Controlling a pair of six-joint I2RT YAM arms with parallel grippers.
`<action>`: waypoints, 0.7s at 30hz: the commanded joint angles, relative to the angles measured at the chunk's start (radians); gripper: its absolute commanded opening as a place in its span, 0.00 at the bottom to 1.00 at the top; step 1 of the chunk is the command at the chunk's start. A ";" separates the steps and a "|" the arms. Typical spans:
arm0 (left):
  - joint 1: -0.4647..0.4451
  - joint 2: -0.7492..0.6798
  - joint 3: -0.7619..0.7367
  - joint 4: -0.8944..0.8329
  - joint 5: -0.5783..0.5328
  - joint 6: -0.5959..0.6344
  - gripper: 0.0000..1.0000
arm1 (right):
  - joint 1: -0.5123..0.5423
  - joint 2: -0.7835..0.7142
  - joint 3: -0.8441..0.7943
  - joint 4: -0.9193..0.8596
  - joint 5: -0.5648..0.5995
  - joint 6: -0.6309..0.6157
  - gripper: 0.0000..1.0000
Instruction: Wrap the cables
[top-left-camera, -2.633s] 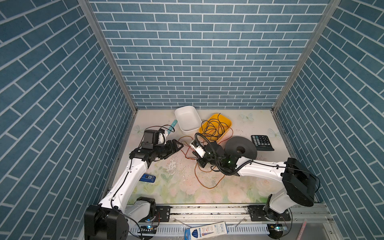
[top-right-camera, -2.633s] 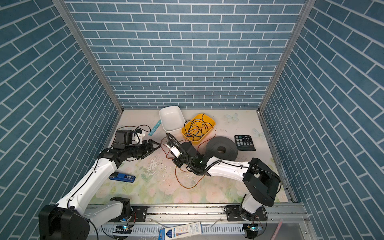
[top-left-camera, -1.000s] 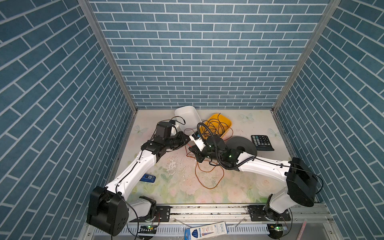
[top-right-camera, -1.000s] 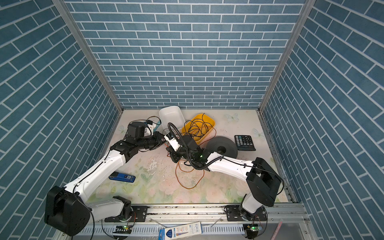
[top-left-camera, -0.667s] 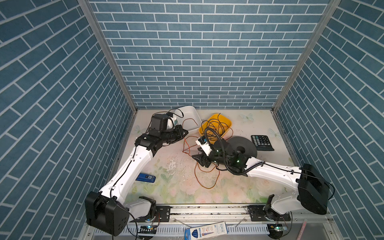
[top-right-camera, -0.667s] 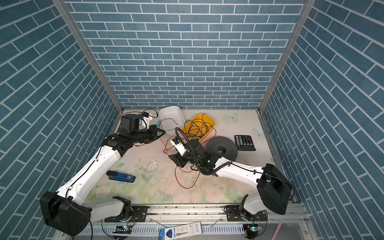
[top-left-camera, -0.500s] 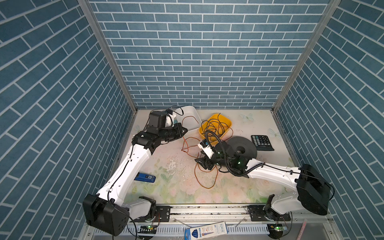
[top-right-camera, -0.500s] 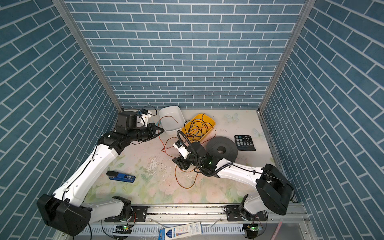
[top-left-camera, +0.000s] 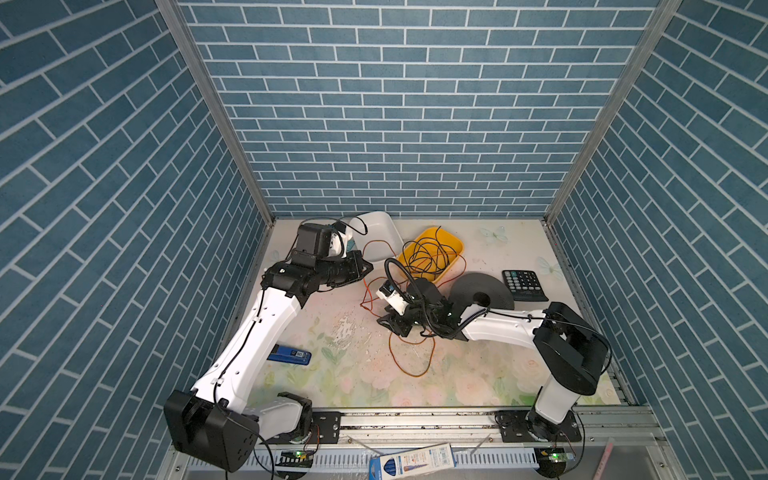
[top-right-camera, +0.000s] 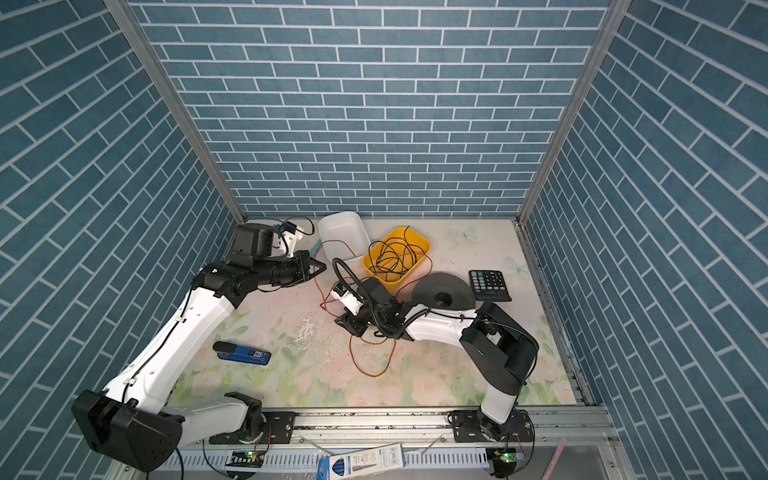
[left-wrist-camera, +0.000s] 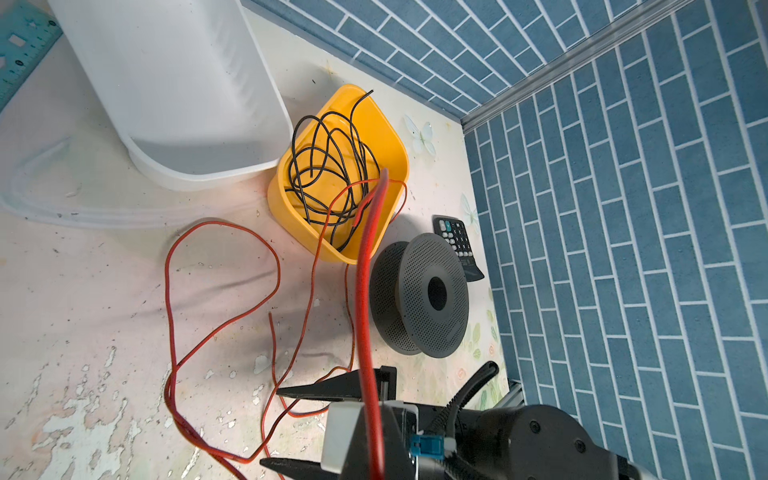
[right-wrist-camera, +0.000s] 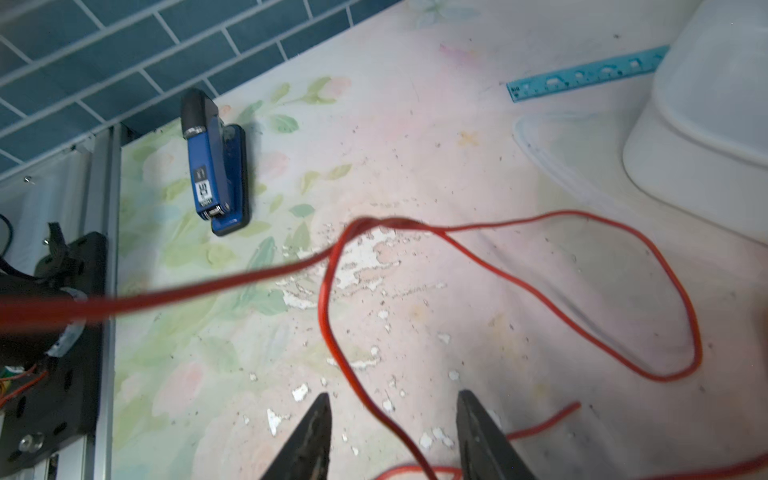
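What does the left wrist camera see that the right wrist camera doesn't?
Only the left wrist view shows the yellow tray with the black wire tangled in it, the dark spool and the calculator. Only the right wrist view shows the blue stapler. Both show the orange wire looping over the table, the white tub and the teal ruler.

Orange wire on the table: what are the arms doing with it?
The left gripper is shut on the orange wire, holding a stretch up near the white tub. The right gripper is open, a strand running between its jaws unclamped. The rest lies in loose loops; no wire shows on the black spool.
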 joint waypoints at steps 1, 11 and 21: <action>0.008 -0.035 0.005 0.002 0.008 0.012 0.02 | -0.001 0.040 0.062 0.065 -0.052 0.007 0.45; 0.033 -0.051 -0.027 0.028 0.033 -0.004 0.02 | -0.002 0.088 0.101 0.077 -0.076 0.056 0.23; 0.207 -0.082 0.014 -0.056 0.079 0.070 0.02 | -0.108 -0.146 -0.090 0.132 -0.086 0.217 0.00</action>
